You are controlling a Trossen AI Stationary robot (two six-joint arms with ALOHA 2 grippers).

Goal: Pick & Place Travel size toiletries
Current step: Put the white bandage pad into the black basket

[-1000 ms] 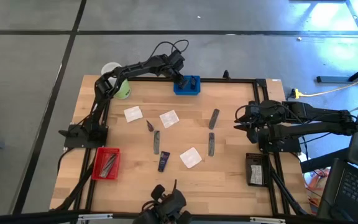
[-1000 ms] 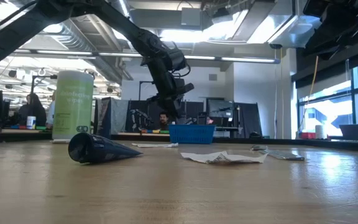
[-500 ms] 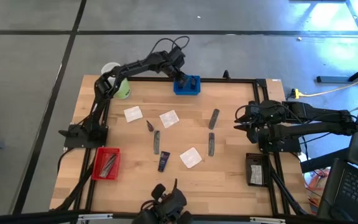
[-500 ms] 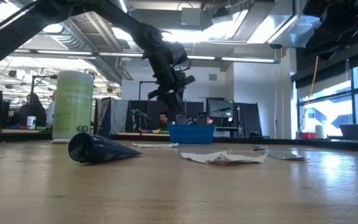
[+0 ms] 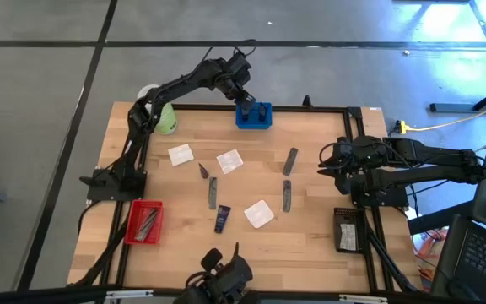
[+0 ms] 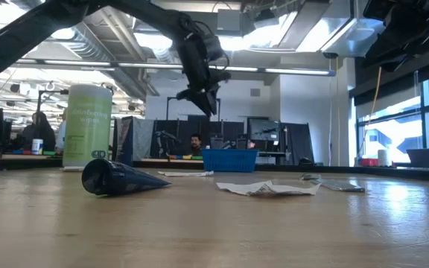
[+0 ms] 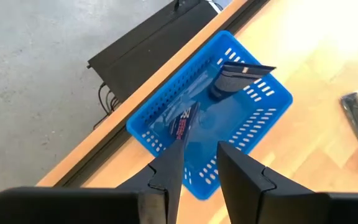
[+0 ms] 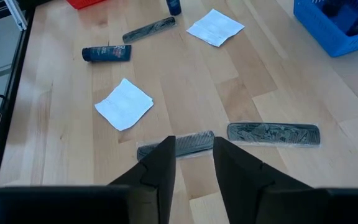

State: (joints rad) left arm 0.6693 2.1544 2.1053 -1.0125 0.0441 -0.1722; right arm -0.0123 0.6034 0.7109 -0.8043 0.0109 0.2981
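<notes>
Toiletries lay scattered over the wooden surface (image 5: 310,228) on the near side of the blue tray (image 5: 253,114): three white sachets (image 5: 180,154), grey combs (image 5: 290,160), a dark cone (image 5: 202,171) and a navy tube (image 5: 222,219). The left end effector (image 5: 245,90) hovered above the blue tray with its fingers (image 7: 169,168) slightly apart and nothing between them. The left wrist view looked into that tray, where a dark cone-shaped piece (image 7: 238,76) and a flat printed packet (image 7: 185,121) lay. The right end effector (image 5: 326,165) waited well to the tray's right, its fingers (image 8: 161,165) parted and empty to the right of a grey comb (image 8: 178,145). Only the low view showed the room: a green bottle (image 6: 88,126) left of the tray, desks, and a seated person (image 6: 194,144) behind.
</notes>
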